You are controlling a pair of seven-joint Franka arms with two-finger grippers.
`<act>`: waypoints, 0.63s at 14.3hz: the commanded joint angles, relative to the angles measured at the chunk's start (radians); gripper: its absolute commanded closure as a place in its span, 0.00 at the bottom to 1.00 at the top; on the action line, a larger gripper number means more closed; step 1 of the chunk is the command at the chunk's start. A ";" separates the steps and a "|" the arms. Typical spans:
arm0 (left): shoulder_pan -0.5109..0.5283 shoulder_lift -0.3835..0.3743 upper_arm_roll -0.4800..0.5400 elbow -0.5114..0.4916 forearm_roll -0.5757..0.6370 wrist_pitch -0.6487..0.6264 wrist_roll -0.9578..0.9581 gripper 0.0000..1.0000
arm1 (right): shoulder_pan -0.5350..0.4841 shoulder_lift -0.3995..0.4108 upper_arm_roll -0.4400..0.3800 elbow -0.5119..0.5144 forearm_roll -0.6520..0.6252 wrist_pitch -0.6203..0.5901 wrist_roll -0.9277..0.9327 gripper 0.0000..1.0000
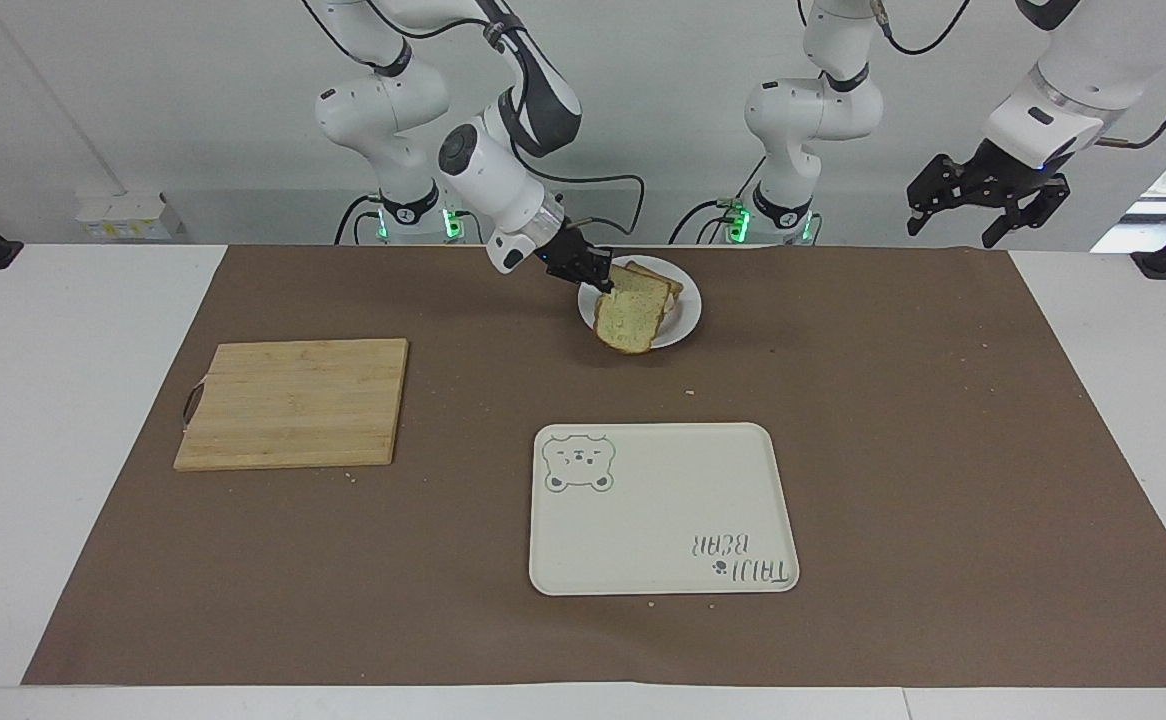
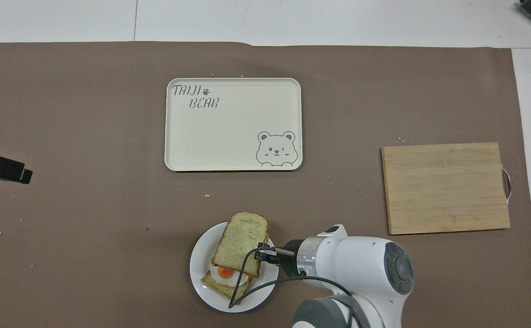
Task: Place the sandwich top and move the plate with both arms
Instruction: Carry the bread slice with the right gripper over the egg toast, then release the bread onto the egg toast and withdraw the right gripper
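Right gripper (image 1: 598,279) is clamped on one edge of the sandwich top (image 1: 631,313) and holds it in the air over the plate (image 1: 685,316). Its fingertips are pressed together on the crust, but the contact itself is small and hard to make out. The slice hangs tilted, its free end lower than the gripped edge and reaching out over the plate's rim. Under the gripper and the slice lies the bread with the fried egg (image 2: 225,272); the slice hides most of it in the overhead view, where only a part of the yolk and white and a lower strip of the bread show. From the facing view I cannot tell whether the held slice already touches the egg.

Left gripper (image 1: 983,195) waits in the air at the left arm's end of the table, its fingers spread apart and holding nothing. In the overhead view only its dark tip shows at the picture's edge.

Well apart from the right gripper lie the cream tray (image 1: 663,520) and the cutting board (image 1: 293,402).
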 commanded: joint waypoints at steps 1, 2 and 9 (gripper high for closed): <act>0.030 -0.049 -0.003 -0.066 -0.014 -0.007 0.002 0.00 | 0.063 -0.060 -0.002 -0.068 0.032 0.057 0.089 1.00; 0.032 -0.068 -0.003 -0.095 -0.014 -0.007 0.002 0.00 | 0.087 -0.046 -0.002 -0.077 0.032 0.098 0.114 1.00; 0.041 -0.094 -0.002 -0.135 -0.014 -0.005 0.002 0.00 | 0.158 0.086 -0.002 -0.062 0.035 0.192 0.333 0.42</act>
